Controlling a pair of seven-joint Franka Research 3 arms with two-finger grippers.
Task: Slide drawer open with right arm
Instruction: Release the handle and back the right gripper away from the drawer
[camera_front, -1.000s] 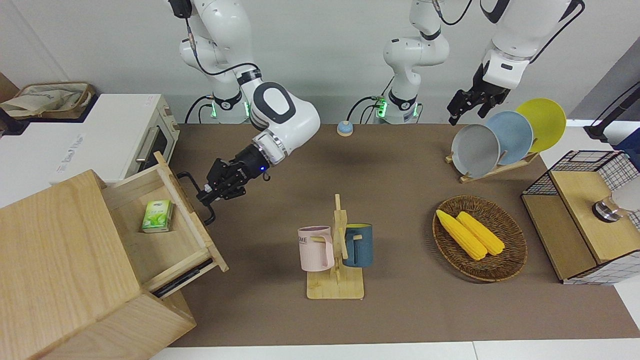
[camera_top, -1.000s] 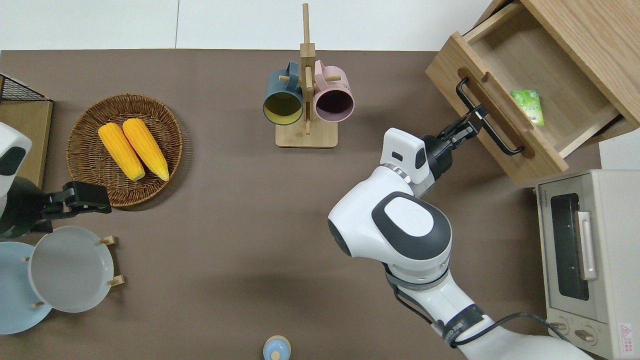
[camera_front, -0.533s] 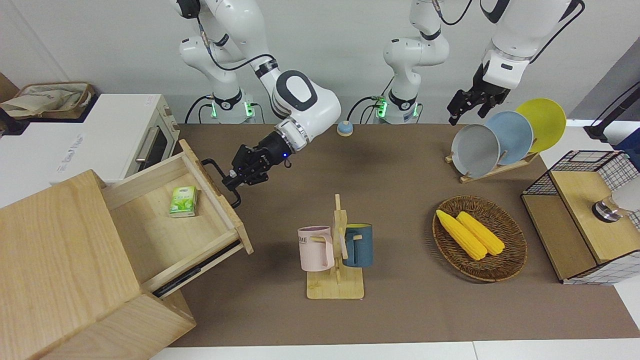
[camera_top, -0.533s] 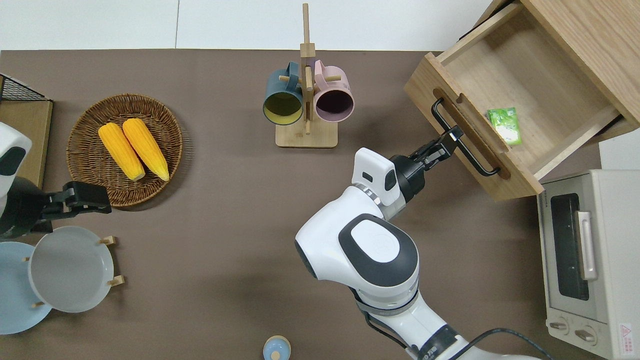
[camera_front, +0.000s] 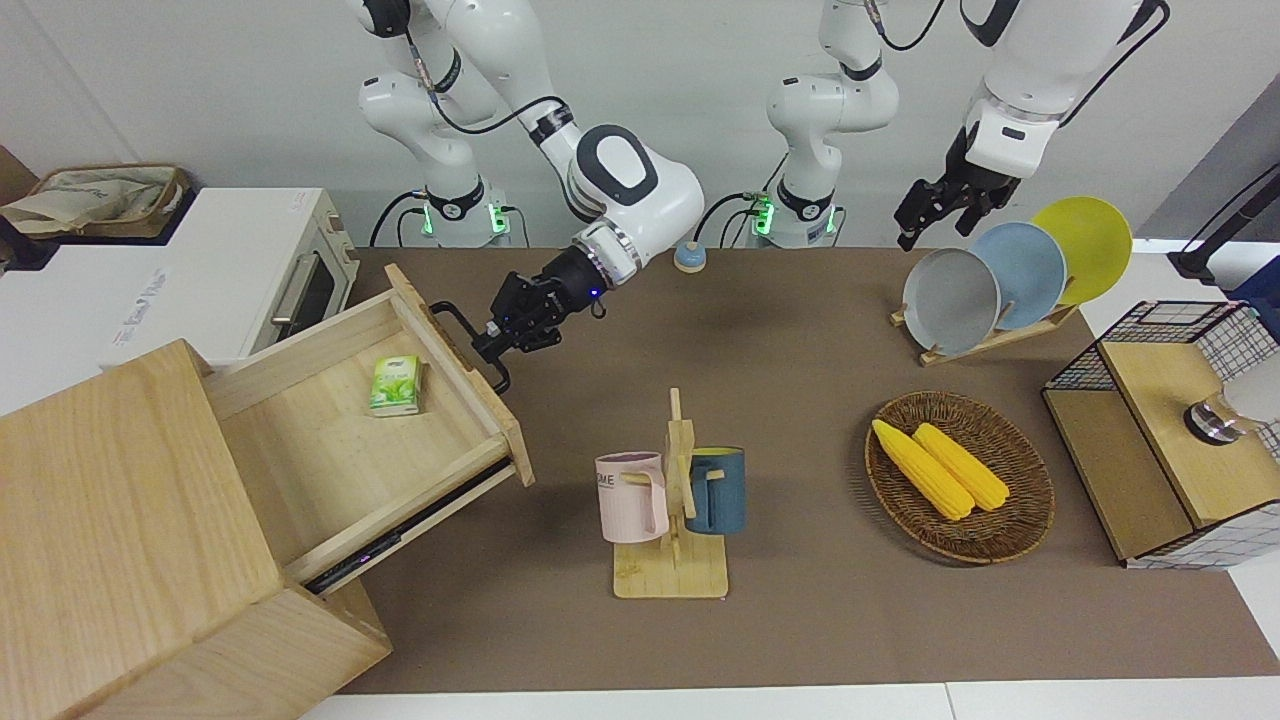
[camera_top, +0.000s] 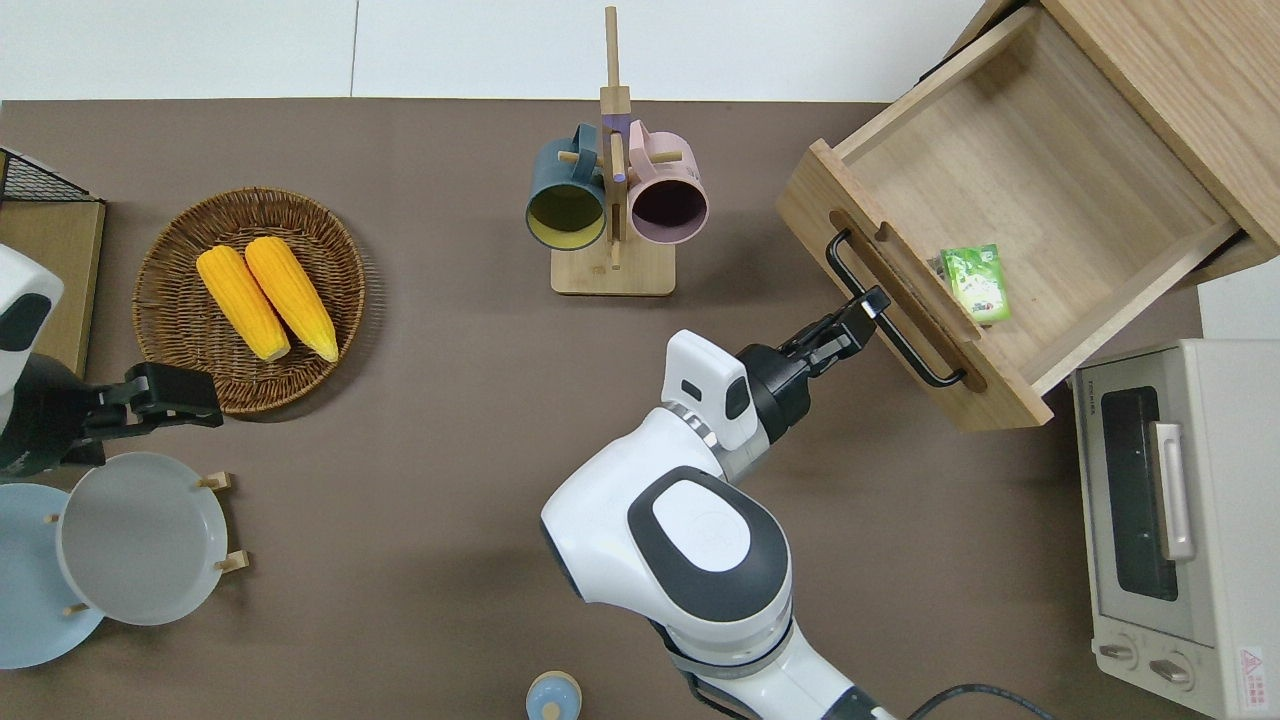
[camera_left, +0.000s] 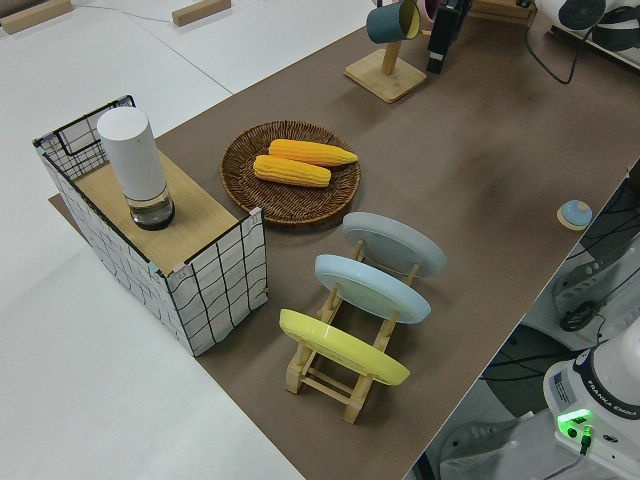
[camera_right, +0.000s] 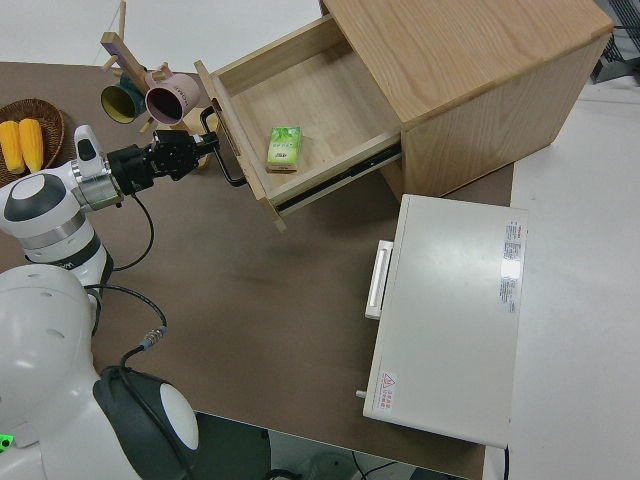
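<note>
Your right gripper (camera_top: 868, 306) is clamping black bar handle (camera_top: 890, 318) of drawer (camera_top: 1010, 215), fingertip contact partly hiding under bar. Drawer is sitting pulled far out of pale wood cabinet (camera_front: 120, 520), at 2 o'clock in overhead view. Small green packet (camera_top: 975, 284) is lying inside on smooth bare wood. Left arm is parked; left gripper (camera_front: 925, 212) jaws are open.

"FRANKA EMIKA" on arm base (camera_left: 608, 400)

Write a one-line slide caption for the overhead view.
Right gripper grips the open drawer's black handle; left arm parked.
</note>
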